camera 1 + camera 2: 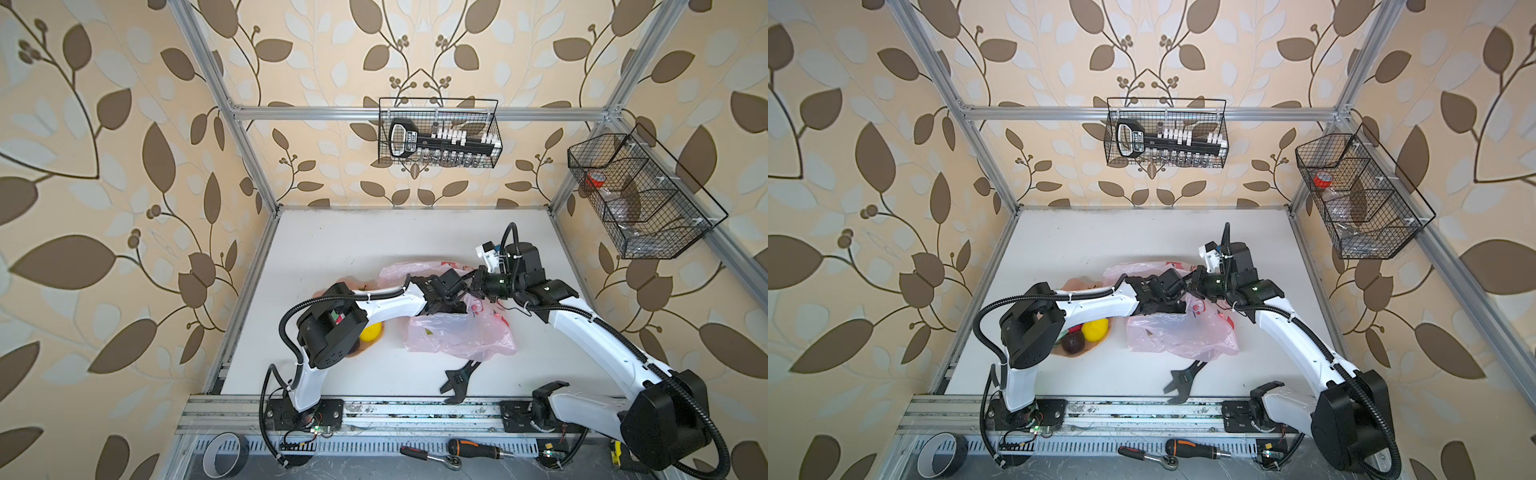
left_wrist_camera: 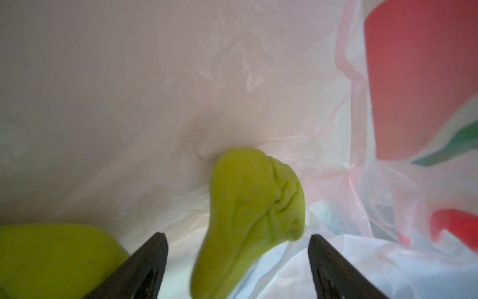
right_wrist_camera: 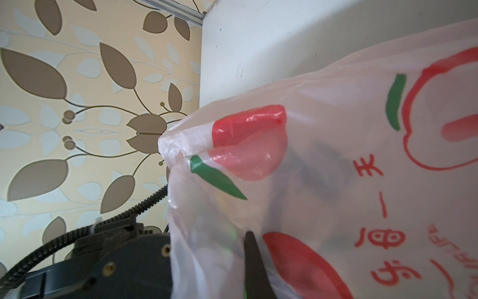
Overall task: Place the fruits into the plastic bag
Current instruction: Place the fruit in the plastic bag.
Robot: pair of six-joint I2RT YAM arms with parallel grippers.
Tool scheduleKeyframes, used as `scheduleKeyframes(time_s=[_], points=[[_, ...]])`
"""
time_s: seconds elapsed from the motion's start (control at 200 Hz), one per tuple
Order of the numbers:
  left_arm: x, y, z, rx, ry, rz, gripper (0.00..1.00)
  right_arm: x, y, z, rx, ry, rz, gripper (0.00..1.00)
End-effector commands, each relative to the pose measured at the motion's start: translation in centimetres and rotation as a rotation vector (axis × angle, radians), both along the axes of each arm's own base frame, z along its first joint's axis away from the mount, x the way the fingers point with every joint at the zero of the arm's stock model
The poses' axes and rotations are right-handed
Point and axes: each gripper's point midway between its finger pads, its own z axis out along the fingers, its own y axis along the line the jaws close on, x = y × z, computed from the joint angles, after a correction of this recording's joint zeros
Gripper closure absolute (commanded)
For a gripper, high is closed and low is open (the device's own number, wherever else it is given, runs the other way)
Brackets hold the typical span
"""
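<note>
Left gripper [image 2: 236, 236] inside thin translucent pale-pink plastic bag [image 1: 457, 336], jaws spread, wrinkled green fruit piece [image 2: 256, 191] loose between them. Right gripper [image 1: 476, 286] pinches bag rim. Yellow lemon [image 1: 1095, 330], dark purple round fruit [image 1: 1073, 343] not yet bagged, on peach plate [image 1: 1077, 354].

The far half of the white tabletop [image 1: 374, 237] lay bare and open to approach. The crinkled pale pink translucent plastic bag [image 1: 457, 336] filled the centre. Its mouth was crowded by the left gripper [image 2: 238, 238], jaws spread inside on either side of a wrinkled yellow-green fruit piece [image 2: 256, 202], and by the right gripper [image 1: 477, 286], pinched on the film. The left arm's white link [image 1: 390, 305] spanned the peach faceted plate [image 1: 1092, 347], blocking reach from above. A black adjustable wrench [image 1: 459, 380] lay between bag and aluminium front rail [image 1: 374, 409].
</note>
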Motion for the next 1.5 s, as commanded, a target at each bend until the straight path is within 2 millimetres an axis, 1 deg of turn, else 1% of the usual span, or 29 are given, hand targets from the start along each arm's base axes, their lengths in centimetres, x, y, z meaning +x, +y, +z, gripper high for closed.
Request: scheduleKeyframes(time_s=[0.0, 0.315, 0.38, 0.485, 0.62, 0.905, 1.1, 1.149, 1.184, 1.199, 1.219, 1.264, 1.394, 1.494], points=[[0.5, 0.9, 4.3, 0.004, -0.094, -0.017, 0.12, -0.3, -0.2, 0.7, 0.006, -0.022, 0.009, 1.00], [1.0, 3.2, 6.0, 0.063, -0.163, 0.006, 0.11, -0.5, -0.7, 0.8, -0.002, -0.025, 0.001, 1.00], [1.2, 3.7, 6.6, 0.068, -0.181, 0.016, 0.11, -0.6, -0.7, 0.9, -0.002, -0.027, 0.002, 1.00], [1.6, 5.0, 7.5, 0.097, -0.212, 0.048, 0.10, -0.6, -0.8, 0.9, -0.004, -0.027, 0.001, 1.00], [1.7, 6.5, 9.0, 0.112, -0.242, 0.074, 0.09, -0.7, -0.9, 0.9, -0.007, -0.028, 0.001, 1.00], [1.2, 10.5, 10.5, 0.176, -0.261, 0.121, 0.09, -0.6, -1.0, 1.0, -0.008, -0.031, 0.004, 1.00], [0.5, 13.2, 11.3, 0.153, -0.251, 0.176, 0.09, -0.5, -1.0, 1.0, -0.010, -0.030, 0.006, 1.00], [0.3, 14.0, 11.6, 0.167, -0.259, 0.181, 0.09, -0.5, -1.0, 1.0, -0.009, -0.029, 0.006, 1.00], [0.2, 14.6, 11.3, 0.193, -0.259, 0.184, 0.09, -0.5, -1.0, 1.1, -0.009, -0.031, 0.007, 1.00], [0.0, 15.1, 12.2, 0.180, -0.274, 0.191, 0.09, -0.5, -1.0, 1.2, -0.009, -0.032, 0.007, 1.00], [0.0, 15.6, 12.4, 0.187, -0.282, 0.200, 0.09, -0.4, -1.0, 1.2, -0.009, -0.034, 0.006, 1.00], [-0.1, 16.6, 12.6, 0.197, -0.284, 0.219, 0.09, -0.4, -1.0, 1.3, -0.010, -0.035, 0.007, 1.00], [-0.2, 18.6, 13.8, 0.168, -0.291, 0.266, 0.09, -0.4, -0.9, 1.2, -0.009, -0.032, 0.012, 1.00], [-0.4, 20.5, 13.9, 0.194, -0.289, 0.284, 0.08, -0.4, -0.9, 1.2, -0.012, -0.032, 0.013, 1.00]])
